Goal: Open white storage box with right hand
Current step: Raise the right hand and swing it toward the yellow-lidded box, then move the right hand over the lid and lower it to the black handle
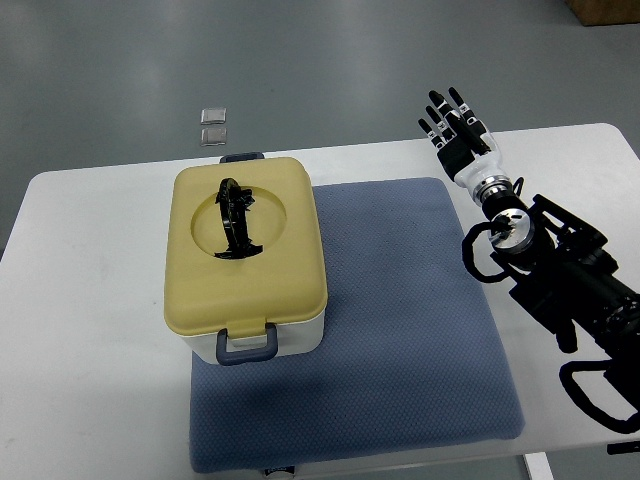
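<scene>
- Right hand (458, 128): enters from the right edge on a black arm, sits over the far right part of the white table (90, 300), just past the mat's far right corner. Fingers spread and extended, pointing away from the robot; nothing held.
- White storage box (246, 262): well to the left of the hand and nearer the robot, untouched. It rests on the left side of the blue-grey mat (400, 340), partly overhanging the mat's left edge onto the table.
- Lid (275, 270): pale yellow, seated flat on the white base, closed. A black arched handle (234, 218) stands up from the round recess on top.
- Latches: a grey clasp (248, 346) on the box's near end, farthest from the hand; a second grey clasp (243, 157) just visible at the far end.
- Two small clear squares (212, 126) lie on the grey floor beyond the table, far left of the hand.
- Left arm does not show.
</scene>
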{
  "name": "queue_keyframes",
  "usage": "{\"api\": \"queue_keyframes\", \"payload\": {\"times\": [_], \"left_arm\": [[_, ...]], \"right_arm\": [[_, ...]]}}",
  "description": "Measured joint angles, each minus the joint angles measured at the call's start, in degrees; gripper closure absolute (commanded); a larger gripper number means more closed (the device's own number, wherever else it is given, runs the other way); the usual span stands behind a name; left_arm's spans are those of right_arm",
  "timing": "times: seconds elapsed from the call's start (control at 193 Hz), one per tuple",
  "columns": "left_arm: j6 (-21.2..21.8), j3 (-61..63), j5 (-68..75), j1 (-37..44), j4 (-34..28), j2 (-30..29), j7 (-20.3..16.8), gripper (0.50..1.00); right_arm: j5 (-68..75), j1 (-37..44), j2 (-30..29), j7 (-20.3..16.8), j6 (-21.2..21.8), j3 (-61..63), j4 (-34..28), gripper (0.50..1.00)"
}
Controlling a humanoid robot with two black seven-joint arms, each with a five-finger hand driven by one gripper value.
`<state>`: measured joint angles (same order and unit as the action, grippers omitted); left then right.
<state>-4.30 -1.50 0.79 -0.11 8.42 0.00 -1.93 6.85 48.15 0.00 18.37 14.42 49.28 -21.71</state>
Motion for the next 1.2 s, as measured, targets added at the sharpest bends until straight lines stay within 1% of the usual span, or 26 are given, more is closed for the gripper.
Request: {"api": "queue_keyframes", "payload": {"times": [0.358,0.498,0.571,0.696,0.763,0.893,1.028,1.199], "left_arm": [[0.1,0.0,0.0,0.0,0.0,0.0,0.0,0.5],[0.2,0.0,0.0,-0.1,-0.1,0.0,0.0,0.5],[0.2,0.0,0.0,0.0,-0.1,0.0,-0.1,0.5],[0.2,0.0,0.0,0.0,0.1,0.0,-0.1,0.5],[0.2,0.0,0.0,0.0,0.2,0.0,-0.1,0.5],[-0.1,0.0,0.0,0.0,0.2,0.0,-0.1,0.5],[-0.3,0.1,0.0,0.0,0.3,0.0,-0.1,0.5],[-0.5,0.2,0.0,0.0,0.4,0.0,-0.1,0.5]], "right_arm": [[0.2,0.4,0.0,0.0,0.0,0.1,-0.7,0.572],[0.8,0.6,0.0,0.1,0.9,0.6,-1.4,0.572],[1.0,0.6,0.0,0.3,1.9,0.9,-1.9,0.572],[0.9,0.5,0.5,0.4,5.2,1.1,-3.2,0.572],[0.4,0.7,0.6,0.4,5.6,0.9,-3.4,0.572],[-1.8,3.9,1.6,0.0,5.9,-1.6,-3.5,0.574],[-10.5,8.5,4.4,-0.3,5.8,-8.1,-3.5,0.574],[-23.5,17.5,7.9,-3.9,7.0,-19.8,-3.5,0.574]]}}
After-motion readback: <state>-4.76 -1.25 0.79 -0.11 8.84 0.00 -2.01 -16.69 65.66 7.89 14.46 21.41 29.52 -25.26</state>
